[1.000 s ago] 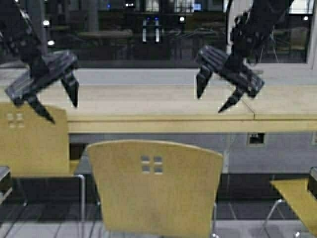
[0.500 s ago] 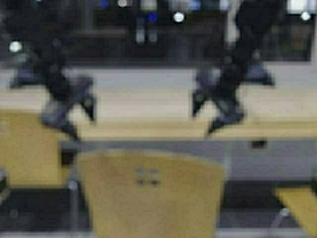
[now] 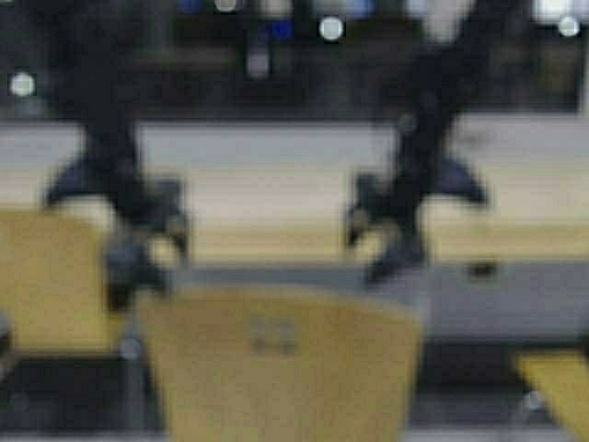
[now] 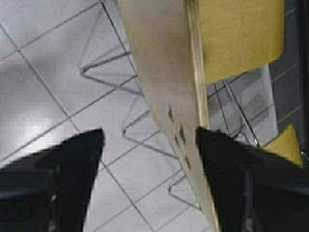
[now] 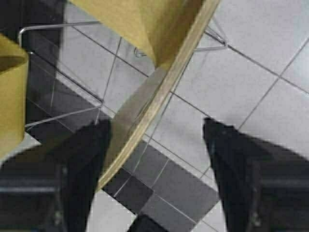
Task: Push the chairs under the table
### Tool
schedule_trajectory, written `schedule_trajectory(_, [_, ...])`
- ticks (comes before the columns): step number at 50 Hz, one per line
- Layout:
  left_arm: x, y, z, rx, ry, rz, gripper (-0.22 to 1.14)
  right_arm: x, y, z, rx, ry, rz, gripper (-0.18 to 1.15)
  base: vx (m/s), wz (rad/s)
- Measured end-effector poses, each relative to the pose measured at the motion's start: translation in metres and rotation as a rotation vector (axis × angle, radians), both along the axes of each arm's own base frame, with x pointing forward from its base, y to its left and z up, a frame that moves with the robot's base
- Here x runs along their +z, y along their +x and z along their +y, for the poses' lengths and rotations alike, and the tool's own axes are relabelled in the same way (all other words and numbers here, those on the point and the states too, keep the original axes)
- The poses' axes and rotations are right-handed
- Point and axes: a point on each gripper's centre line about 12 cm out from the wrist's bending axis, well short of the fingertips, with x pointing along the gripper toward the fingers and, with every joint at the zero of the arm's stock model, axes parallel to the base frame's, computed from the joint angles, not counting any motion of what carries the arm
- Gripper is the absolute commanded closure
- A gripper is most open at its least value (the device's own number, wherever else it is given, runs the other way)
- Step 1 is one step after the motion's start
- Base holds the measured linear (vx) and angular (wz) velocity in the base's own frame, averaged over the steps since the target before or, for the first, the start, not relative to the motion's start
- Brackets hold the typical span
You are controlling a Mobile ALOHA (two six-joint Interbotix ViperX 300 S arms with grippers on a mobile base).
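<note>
On my far left a chair [image 3: 46,276] stands at the table [image 3: 276,198], its back up against the front edge. My left gripper [image 3: 147,253] has come down since a second ago: then it hung over the tabletop, now it sits low at the table's edge, just above the left top corner of the middle chair [image 3: 285,368]. In the left wrist view its fingers [image 4: 72,159] are apart, with the chair's back edge running between them. The middle chair stands short of the table, its back toward me, and looks slightly lower in view than before. My right gripper [image 3: 373,249] has dropped too, from above the tabletop to near the chair's right top corner; the right wrist view shows its fingers [image 5: 82,154] spread either side of the curved back. Another chair [image 3: 557,382] shows at the far right.
</note>
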Motion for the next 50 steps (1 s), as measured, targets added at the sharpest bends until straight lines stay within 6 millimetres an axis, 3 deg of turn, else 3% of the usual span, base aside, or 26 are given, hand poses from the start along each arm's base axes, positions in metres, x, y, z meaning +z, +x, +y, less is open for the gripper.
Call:
schedule_trajectory(18, [-0.019,0.052,-0.018,0.003,-0.017,-0.073,-0.01,-0.025,0.018,0.009,-0.029,0.013,0.002,0.04,-0.01,0.0])
schedule_trajectory(32, [-0.039,0.059,-0.016,0.027,-0.005,-0.067,-0.01,-0.053,0.017,0.005,-0.039,-0.007,0.035,0.04,0.0,0.0])
schedule_trajectory(50, [-0.088,0.06,-0.006,0.079,0.076,-0.064,-0.01,-0.095,0.024,0.006,-0.056,-0.027,0.049,0.04,0.0,0.0])
